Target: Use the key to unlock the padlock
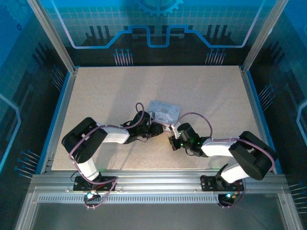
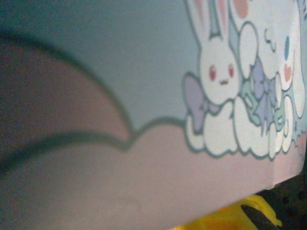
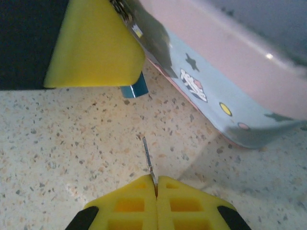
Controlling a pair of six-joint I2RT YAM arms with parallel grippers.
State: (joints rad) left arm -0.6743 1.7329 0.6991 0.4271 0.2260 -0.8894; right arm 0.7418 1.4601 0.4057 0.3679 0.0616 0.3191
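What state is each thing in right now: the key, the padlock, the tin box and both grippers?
right gripper: shut on the key.
key: pinched at one end, tip sticking out, not inserted in anything.
left gripper: at the tin box's near edge; open or shut, cannot tell.
padlock: likely the small blue piece, mostly hidden behind the left gripper; locked or not, cannot tell.
tin box: on the table, lid looks closed.
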